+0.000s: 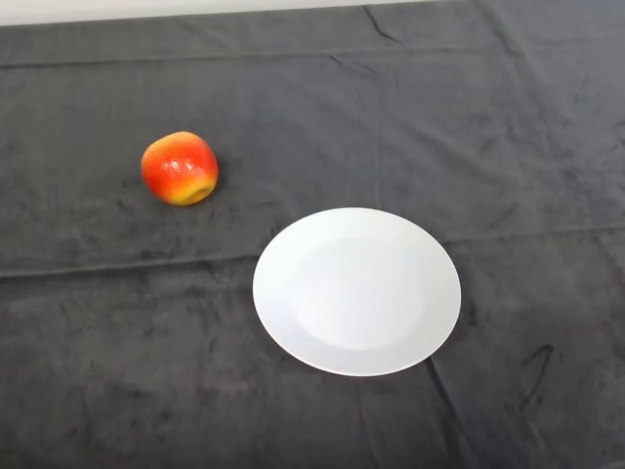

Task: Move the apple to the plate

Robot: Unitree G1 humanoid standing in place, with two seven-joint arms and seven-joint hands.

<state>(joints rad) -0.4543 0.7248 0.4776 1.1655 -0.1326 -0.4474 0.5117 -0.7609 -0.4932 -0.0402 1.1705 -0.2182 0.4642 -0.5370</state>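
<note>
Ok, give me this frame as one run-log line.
stage: not started | apple: on cloth, left of and beyond plate, apart from it | plate: white, holds nothing | hand: not in view

No readable text or labels anywhere.

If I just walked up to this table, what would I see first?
You would spot the bright red and yellow apple first, sitting on the dark cloth toward the far left. Next comes the big white plate, nearer the front and a little right of the apple. The plate has nothing on it, and the two are not touching.
</note>
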